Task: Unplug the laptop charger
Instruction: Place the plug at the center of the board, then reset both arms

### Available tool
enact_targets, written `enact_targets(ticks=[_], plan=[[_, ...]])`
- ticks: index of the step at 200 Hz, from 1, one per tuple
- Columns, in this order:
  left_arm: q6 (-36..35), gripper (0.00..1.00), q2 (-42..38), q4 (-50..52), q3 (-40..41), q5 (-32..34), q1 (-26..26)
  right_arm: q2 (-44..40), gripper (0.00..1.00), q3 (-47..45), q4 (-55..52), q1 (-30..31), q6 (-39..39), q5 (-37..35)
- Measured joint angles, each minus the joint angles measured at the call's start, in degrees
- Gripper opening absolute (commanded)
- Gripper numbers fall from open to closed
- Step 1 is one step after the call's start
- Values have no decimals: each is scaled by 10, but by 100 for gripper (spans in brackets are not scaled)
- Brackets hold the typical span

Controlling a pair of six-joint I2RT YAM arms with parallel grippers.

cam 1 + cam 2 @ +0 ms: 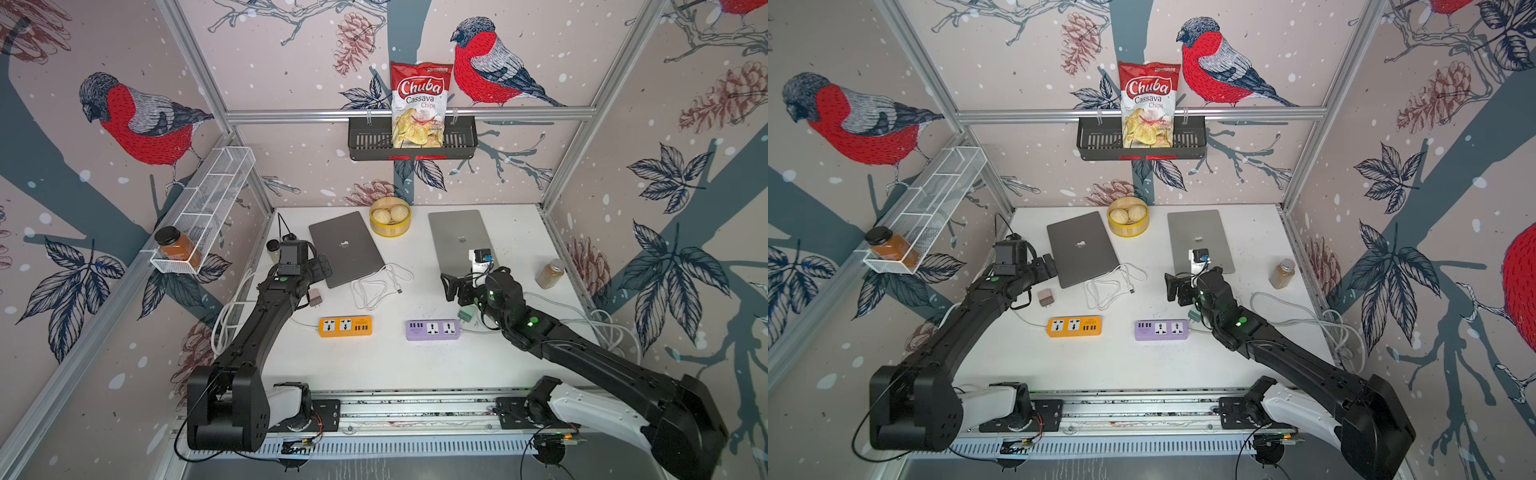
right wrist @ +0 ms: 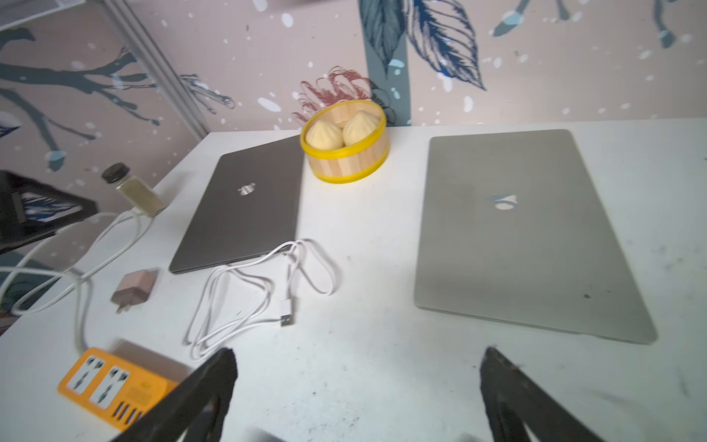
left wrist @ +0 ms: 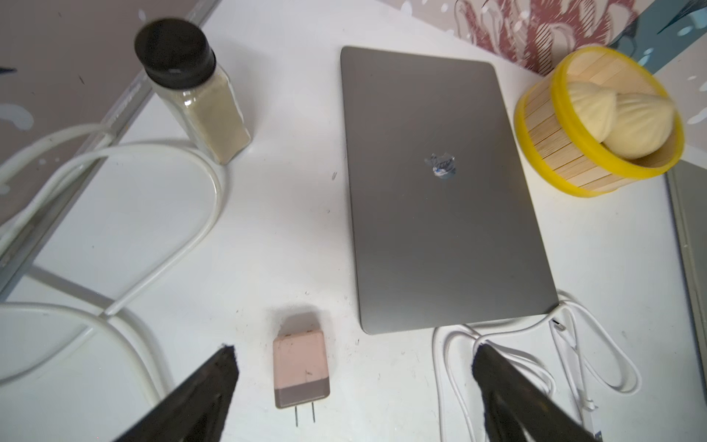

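**Looks unplugged to me**

The pink square charger brick (image 3: 301,369) lies prongs bare near the counter's (image 1: 374,361) left edge, apart from the orange power strip (image 1: 345,326). My left pincer (image 3: 354,356) hangs released above it; my right pincer (image 2: 359,354) is released too.

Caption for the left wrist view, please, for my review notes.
Left hand open over the table; pink charger brick lies loose, prongs bare, beside the closed grey laptop.

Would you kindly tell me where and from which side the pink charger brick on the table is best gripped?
Probably from straight above, pinching the pink charger brick across its two long flat sides: it lies flat on the table, and its prongs stick out of one end.
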State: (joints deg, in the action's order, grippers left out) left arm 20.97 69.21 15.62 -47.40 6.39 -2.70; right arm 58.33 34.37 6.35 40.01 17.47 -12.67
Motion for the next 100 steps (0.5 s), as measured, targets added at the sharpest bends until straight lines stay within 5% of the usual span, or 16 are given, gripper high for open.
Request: enact_targets(ticks=[52,100], plan=[[-102,96,-135,-344,297,93,-54,-22,100,-50,3,-118,-30,-30],[-156,96,-7,-633,374,162,-58,-44,100,-191,217,-178,-131,-66]])
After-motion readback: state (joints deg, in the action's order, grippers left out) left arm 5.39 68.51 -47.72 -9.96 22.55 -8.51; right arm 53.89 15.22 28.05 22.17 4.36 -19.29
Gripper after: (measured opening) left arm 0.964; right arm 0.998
